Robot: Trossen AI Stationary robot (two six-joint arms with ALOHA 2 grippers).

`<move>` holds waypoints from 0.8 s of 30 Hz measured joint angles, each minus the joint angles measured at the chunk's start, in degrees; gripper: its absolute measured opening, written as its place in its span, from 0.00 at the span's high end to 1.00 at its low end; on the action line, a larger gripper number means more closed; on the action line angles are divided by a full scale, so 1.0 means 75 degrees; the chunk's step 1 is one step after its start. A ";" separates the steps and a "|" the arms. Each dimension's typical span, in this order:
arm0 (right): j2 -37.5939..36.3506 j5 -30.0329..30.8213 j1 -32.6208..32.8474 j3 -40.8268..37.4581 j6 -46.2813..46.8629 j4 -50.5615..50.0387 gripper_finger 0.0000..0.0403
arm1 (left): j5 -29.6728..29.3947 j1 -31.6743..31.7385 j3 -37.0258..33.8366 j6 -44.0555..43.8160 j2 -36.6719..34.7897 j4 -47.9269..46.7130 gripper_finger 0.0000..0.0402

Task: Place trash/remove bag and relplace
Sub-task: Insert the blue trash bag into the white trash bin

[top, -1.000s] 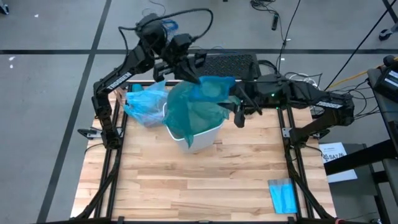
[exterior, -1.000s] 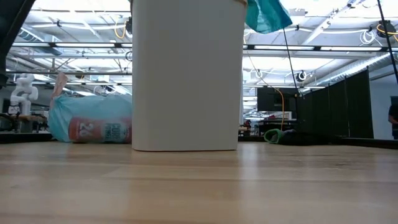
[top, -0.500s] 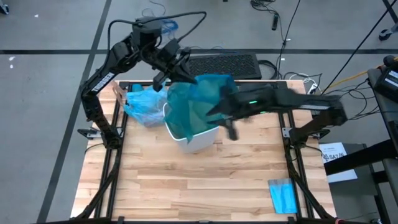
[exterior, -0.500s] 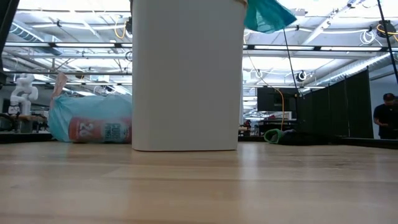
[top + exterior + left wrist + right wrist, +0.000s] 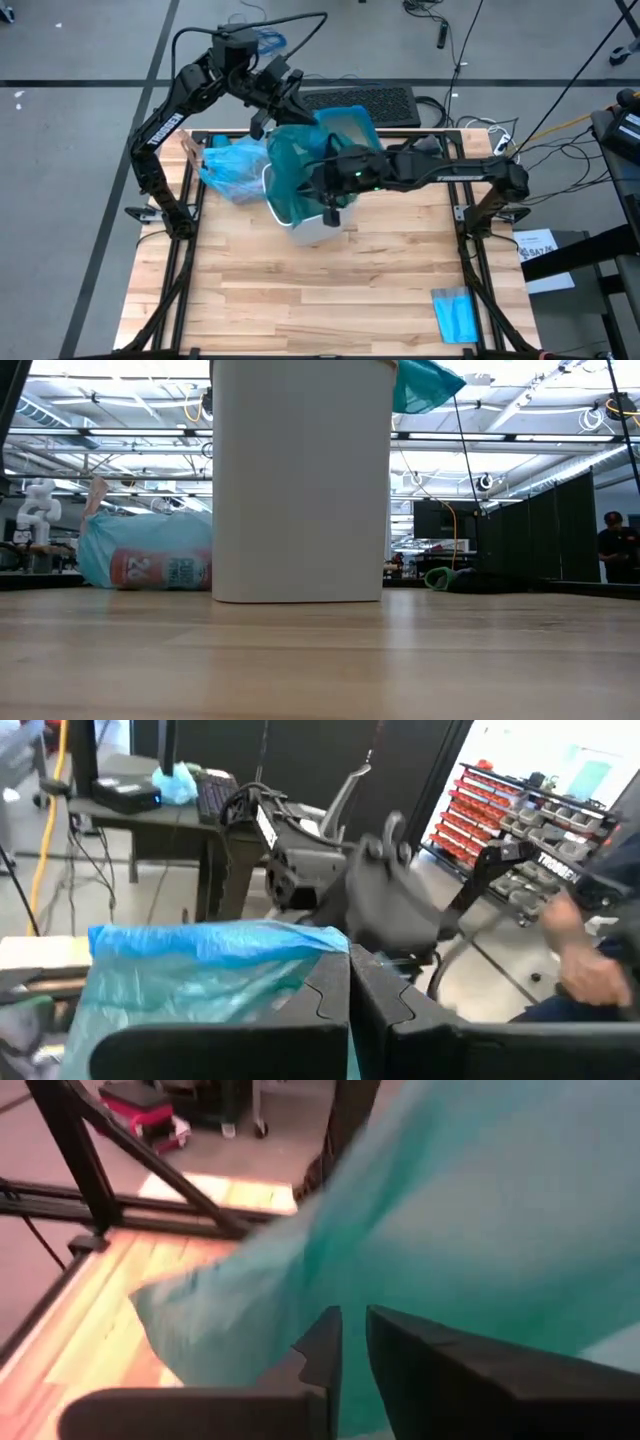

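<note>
Two claws on teal liner (image 5: 310,165): left claw (image 5: 290,108) pinched shut on rim, right claw (image 5: 328,205) nearly closed (grip unclear); flimsy, slippery, best taken by hem.

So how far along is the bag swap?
Done: the full light-blue bag is out, lying on the table beside the white bin, trash showing through it. In hand: the left gripper holds the teal bag at the far rim; the right gripper is over the near rim. Left: seating the teal bag in the bin.
</note>
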 joint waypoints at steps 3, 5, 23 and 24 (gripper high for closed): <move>0.0277 0.0031 -0.0009 -0.0003 0.0333 -0.0446 0.94 | 0.0020 -0.0060 0.0000 0.0035 0.0000 -0.0411 1.00; 0.0325 0.0242 -0.0012 -0.0003 0.0588 -0.1138 0.98 | 0.0020 -0.0062 0.0000 0.0195 0.0000 -0.0912 1.00; -0.1890 0.1431 0.0396 0.0102 0.0973 -0.2345 1.00 | -0.0746 -0.0937 0.0000 0.0857 -0.0045 -0.3268 1.00; -0.2008 0.1564 0.0396 0.0102 0.1081 -0.2496 1.00 | -0.0963 -0.0996 0.0000 0.0863 -0.0096 -0.3449 1.00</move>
